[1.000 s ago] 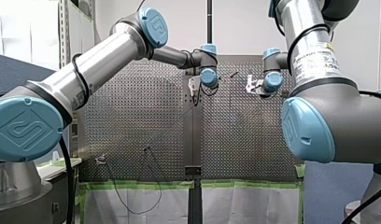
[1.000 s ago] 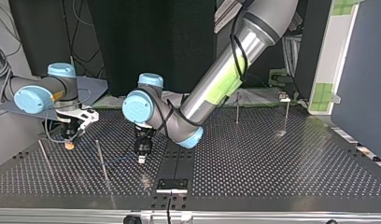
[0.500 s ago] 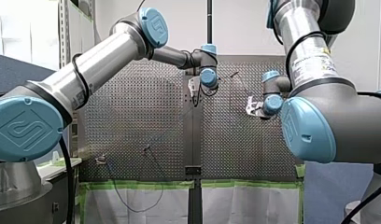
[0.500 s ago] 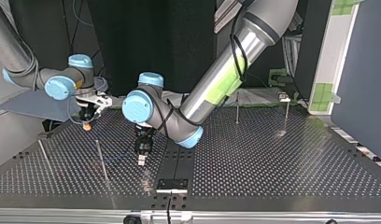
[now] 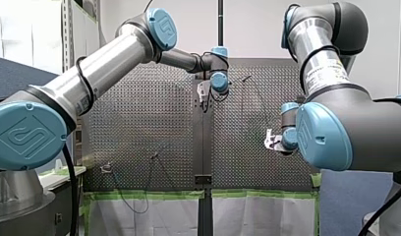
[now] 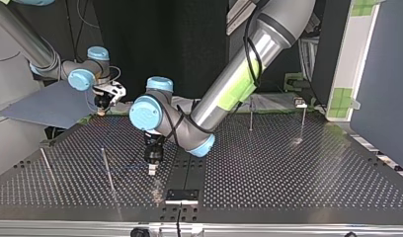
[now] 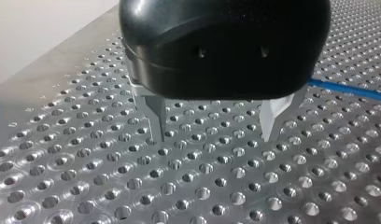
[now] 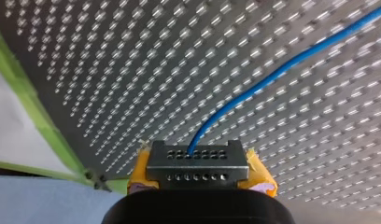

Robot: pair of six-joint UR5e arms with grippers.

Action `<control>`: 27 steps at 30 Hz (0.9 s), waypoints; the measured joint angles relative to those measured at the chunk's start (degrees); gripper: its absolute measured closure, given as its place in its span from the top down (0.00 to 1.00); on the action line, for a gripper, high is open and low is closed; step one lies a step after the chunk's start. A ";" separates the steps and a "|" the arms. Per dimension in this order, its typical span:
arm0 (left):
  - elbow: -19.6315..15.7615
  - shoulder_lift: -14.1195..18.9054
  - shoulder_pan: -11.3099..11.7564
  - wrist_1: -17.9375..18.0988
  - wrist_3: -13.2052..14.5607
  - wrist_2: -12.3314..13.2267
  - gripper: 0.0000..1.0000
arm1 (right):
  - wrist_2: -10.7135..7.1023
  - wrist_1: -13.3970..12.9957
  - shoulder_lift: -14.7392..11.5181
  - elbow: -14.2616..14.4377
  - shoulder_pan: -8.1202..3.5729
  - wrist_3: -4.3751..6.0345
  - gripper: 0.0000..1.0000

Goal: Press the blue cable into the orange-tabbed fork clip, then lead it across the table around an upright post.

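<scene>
left fingers (image 7: pixel 153 116): metal, spread apart, nothing between them; my left gripper (image 7: pixel 212 134) hangs just over the perforated table (image 7: pixel 86 186).
right fingers: the yellow pads (image 8: pixel 141 170) of my right gripper (image 8: pixel 198 161) are on either side of a grey block with rows of holes, and the blue cable (image 8: pixel 282 70) comes out of that block.
cable's place: from my right grip it runs out above the table; in the left wrist view a stretch shows low over the holes, beside and behind my left gripper and apart from it.
post: an upright post (image 6: pixel 107 168) stands near my left gripper in the top view.
clip: i cannot pick out the orange-tabbed fork clip (too small or hidden).
handling, as i judge it: light, thin and limp but a little springy; likely to sag, curl and slip through smooth metal tips.
where to hold: pinch across its width, close to the stretch to be seated, firmly but without crushing.
</scene>
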 joint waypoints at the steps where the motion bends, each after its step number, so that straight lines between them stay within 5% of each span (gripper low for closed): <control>1: 0.00 0.00 0.00 -0.01 0.00 -0.18 1.00 | 0.04 -0.48 0.49 0.04 -0.20 0.00 0.00; 9: 0.01 0.00 -0.04 0.00 0.00 -1.81 1.00 | 0.53 -4.94 4.94 0.08 -2.20 0.03 0.00; 17: 0.01 0.00 -0.01 0.02 0.01 -2.81 1.00 | 0.76 -9.25 9.25 0.02 -4.21 2.90 0.00; 27: 0.01 -0.01 0.15 -0.27 0.13 -3.77 1.00 | 0.21 -15.07 15.09 -1.85 -6.82 3.39 0.00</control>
